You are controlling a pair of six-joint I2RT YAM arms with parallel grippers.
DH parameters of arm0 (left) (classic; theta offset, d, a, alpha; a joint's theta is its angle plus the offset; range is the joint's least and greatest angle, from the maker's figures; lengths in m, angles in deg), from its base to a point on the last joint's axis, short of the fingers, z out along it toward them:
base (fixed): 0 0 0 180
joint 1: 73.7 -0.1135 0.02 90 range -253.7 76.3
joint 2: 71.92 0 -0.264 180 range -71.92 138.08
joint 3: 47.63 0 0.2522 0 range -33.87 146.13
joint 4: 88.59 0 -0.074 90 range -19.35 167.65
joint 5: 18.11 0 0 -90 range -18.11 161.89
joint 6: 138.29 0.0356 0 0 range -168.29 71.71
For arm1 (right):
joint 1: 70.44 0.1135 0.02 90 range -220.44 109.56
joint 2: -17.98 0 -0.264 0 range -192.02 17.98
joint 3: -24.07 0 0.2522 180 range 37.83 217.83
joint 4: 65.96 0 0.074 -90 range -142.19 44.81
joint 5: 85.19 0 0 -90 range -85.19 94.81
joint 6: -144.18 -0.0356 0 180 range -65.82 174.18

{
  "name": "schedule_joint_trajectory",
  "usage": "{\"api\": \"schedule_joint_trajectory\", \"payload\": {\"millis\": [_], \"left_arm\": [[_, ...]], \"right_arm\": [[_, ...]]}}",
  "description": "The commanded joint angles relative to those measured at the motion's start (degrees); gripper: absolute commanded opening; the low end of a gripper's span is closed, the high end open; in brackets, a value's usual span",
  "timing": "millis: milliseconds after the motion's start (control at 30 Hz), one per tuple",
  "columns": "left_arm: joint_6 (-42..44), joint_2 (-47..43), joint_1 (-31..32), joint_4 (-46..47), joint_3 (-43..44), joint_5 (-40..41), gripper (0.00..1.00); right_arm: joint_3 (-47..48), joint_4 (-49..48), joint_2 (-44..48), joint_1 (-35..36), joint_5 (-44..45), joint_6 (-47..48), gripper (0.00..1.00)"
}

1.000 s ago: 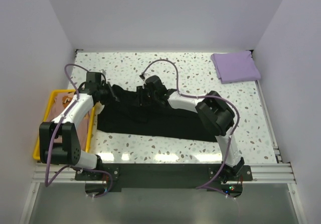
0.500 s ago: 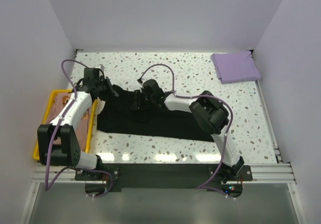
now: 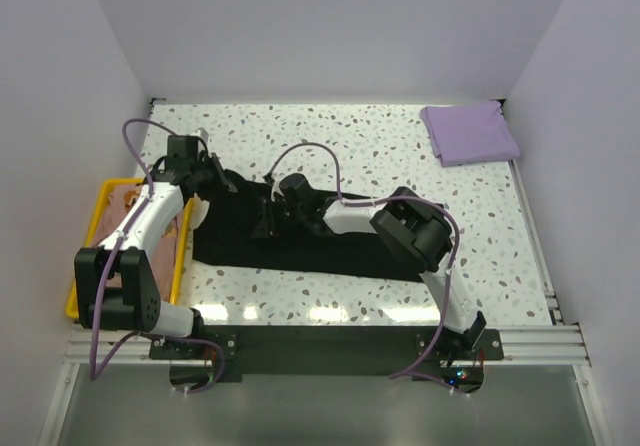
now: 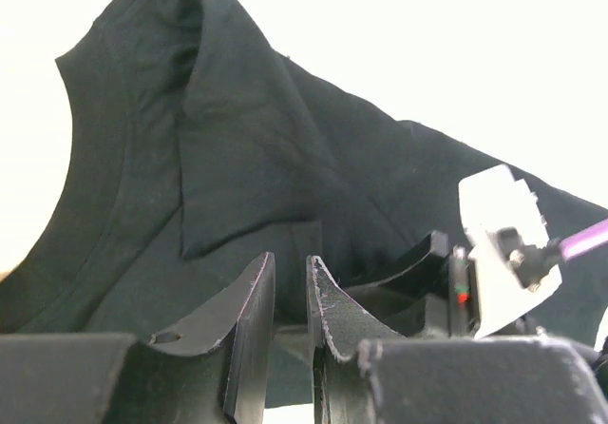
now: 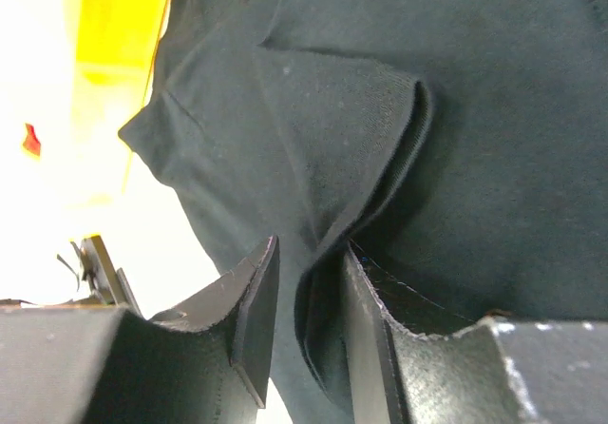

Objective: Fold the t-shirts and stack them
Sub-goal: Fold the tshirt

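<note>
We find the black t-shirt (image 3: 300,241) spread flat on the speckled table (image 3: 400,156), left of centre, with its long edge running left to right.

The left gripper (image 3: 215,179) sits at the shirt's far left corner. In the left wrist view its jaws stand almost together, and dark cloth fills the narrow slit between them.

The right gripper (image 3: 266,218) rests on the shirt just right of the left one. In the right wrist view its jaws are part closed, and a raised fold of the black cloth runs down between them.

The lavender t-shirt (image 3: 470,133) lies folded at the far right corner. The peach t-shirt (image 3: 128,202) lies in the yellow tray (image 3: 85,251) at the left edge.
</note>
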Motion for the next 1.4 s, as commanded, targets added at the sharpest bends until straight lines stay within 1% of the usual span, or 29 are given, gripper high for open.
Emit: {"api": "schedule_joint_trajectory", "payload": {"millis": [0,267,567,800,1000,1133,1233,1267,1333,1367], "left_arm": [[0.76,-0.61,-0.55,0.38,2.05,-1.06,0.25],[0.32,0.71,-0.55,1.61,0.82,-1.59,0.25],[-0.03,1.67,-0.64,1.96,0.56,-1.15,0.25],[-0.30,2.55,-0.64,1.78,1.35,-0.97,0.26],[-0.39,2.73,-0.64,1.52,1.87,-1.15,0.27],[-0.82,2.55,-0.64,1.78,0.91,-2.02,0.27],[-3.10,1.68,-0.47,3.80,-2.42,-3.52,0.26],[-3.72,1.32,-0.29,5.20,-3.56,-3.96,0.26],[-5.83,0.54,0.85,6.26,-6.55,-3.53,0.24],[-6.44,0.18,1.38,6.96,-7.43,-3.17,0.23]], "right_arm": [[-2.41,-4.99,4.08,1.79,-2.19,1.40,0.35],[-5.76,-8.86,6.28,2.94,-2.72,2.28,0.37],[-6.37,-11.15,7.69,4.17,-4.13,4.30,0.43],[-6.29,-12.47,7.34,5.48,-6.75,5.27,0.44],[-6.02,-11.33,6.46,6.36,-6.85,6.50,0.44],[-6.90,-10.63,7.77,6.36,-5.63,7.12,0.44],[-7.25,-6.68,11.63,6.28,-1.85,10.01,0.44],[-6.99,-1.88,14.17,6.02,3.47,10.98,0.43],[-7.33,5.16,17.08,5.14,7.63,13.34,0.43],[-8.12,6.76,20.31,3.48,9.91,13.36,0.43]]}}
